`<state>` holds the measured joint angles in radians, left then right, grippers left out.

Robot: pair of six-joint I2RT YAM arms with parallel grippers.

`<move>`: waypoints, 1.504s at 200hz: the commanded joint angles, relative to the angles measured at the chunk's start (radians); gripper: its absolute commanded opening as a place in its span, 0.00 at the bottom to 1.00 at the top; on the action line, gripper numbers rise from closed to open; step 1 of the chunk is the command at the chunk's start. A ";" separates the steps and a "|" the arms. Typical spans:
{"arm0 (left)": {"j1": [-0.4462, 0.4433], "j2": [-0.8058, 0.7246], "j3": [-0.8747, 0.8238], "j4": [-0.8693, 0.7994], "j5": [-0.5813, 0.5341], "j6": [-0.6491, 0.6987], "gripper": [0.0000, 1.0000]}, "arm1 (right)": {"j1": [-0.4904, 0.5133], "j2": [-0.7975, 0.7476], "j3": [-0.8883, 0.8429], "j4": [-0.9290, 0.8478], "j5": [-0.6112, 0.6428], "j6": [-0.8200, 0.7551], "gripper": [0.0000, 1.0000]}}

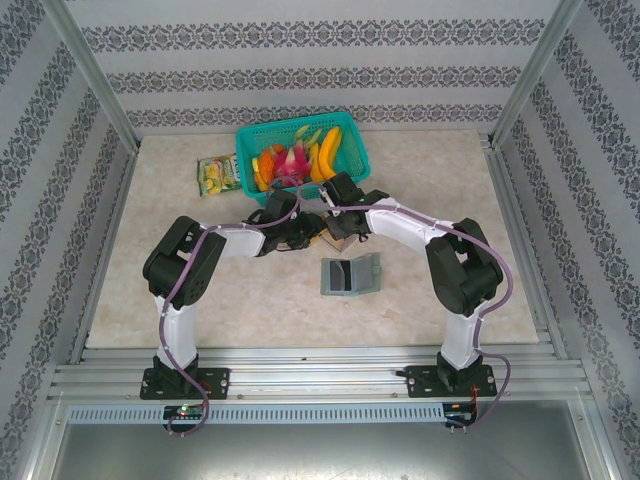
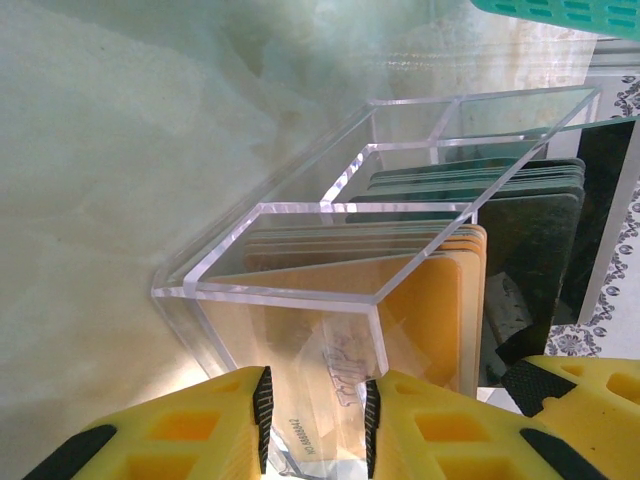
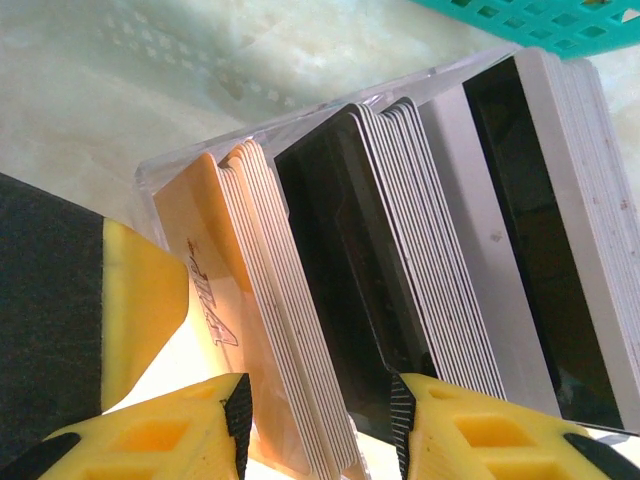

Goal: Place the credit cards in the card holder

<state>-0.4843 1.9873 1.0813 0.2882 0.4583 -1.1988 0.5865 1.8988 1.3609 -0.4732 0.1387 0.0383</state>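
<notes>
Surface: pale marbled tabletop (image 1: 200, 300), patterned walls around it. Landmark: the clear box (image 2: 310, 210), between my two grippers. The credit cards (image 3: 300, 330) stand on edge inside the clear box, an orange-brown stack at one end and dark stacks beyond. My right gripper (image 3: 320, 420) has its jaws apart, astride the orange-brown stack and the nearest dark cards, clamping nothing. My left gripper (image 2: 317, 425) sits at the box's orange end, fingers set narrowly. I cannot tell whether they press anything. The card holder (image 1: 350, 275) lies open just nearside of the clear box, apart from both grippers.

Credit cards (image 3: 330, 300) upright, stacked; card holder (image 1: 351, 275) seemingly open
</notes>
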 commanded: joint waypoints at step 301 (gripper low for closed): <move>0.033 -0.035 -0.083 -0.003 -0.116 -0.009 0.42 | 0.038 0.059 0.015 0.006 0.053 -0.086 0.45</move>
<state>-0.4675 1.9205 0.9775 0.3393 0.3588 -1.2095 0.6090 1.9179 1.3445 -0.4446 0.1421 -0.0174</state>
